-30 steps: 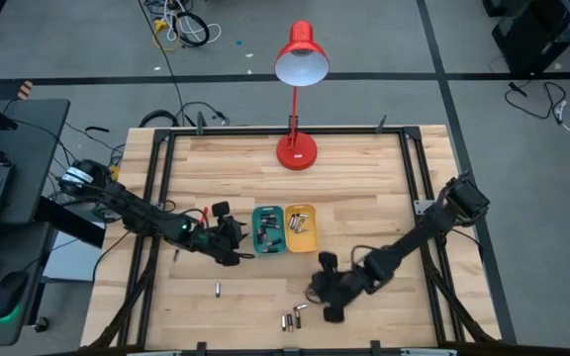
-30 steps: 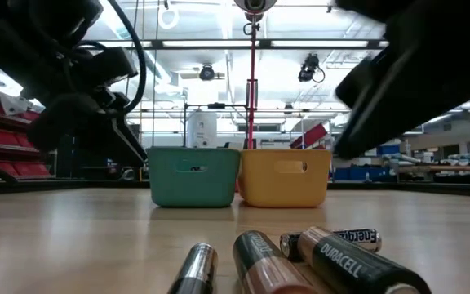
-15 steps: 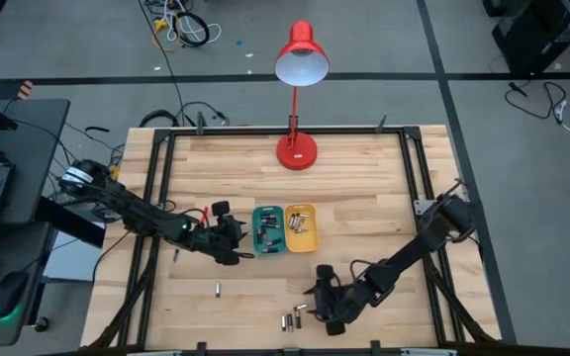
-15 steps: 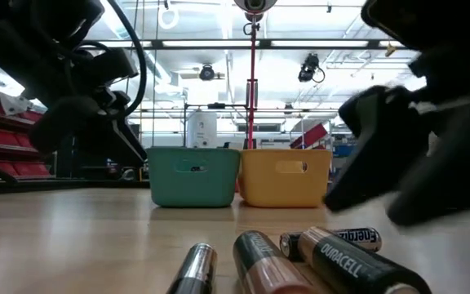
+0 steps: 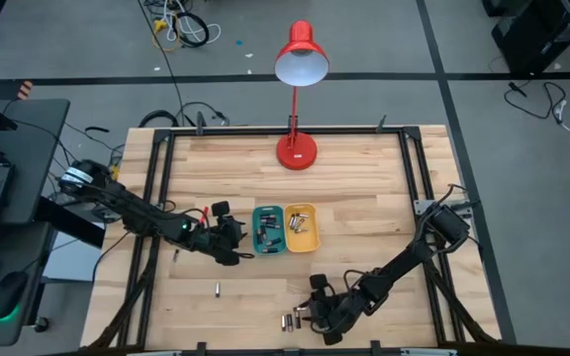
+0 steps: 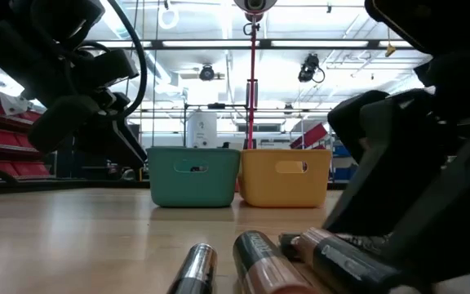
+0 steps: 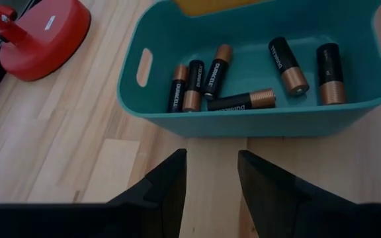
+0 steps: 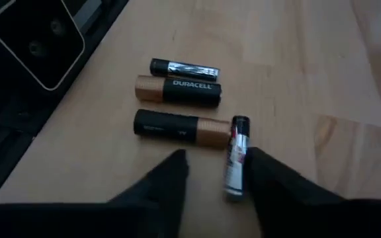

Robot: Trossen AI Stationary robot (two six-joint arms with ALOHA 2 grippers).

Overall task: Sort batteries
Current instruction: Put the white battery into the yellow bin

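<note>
Right gripper [image 8: 210,173], fingers parted and empty, has dropped to straddle a slim silvery battery [image 8: 236,157] on the bench, ready to pick.

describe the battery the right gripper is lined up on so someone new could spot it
Find the front edge of the wooden table, where the right gripper hovers over four loose batteries. The one between its open fingers is the slim silver-and-black battery. It lies crosswise to the other three, touching the end of a fatter copper-topped battery.
</note>
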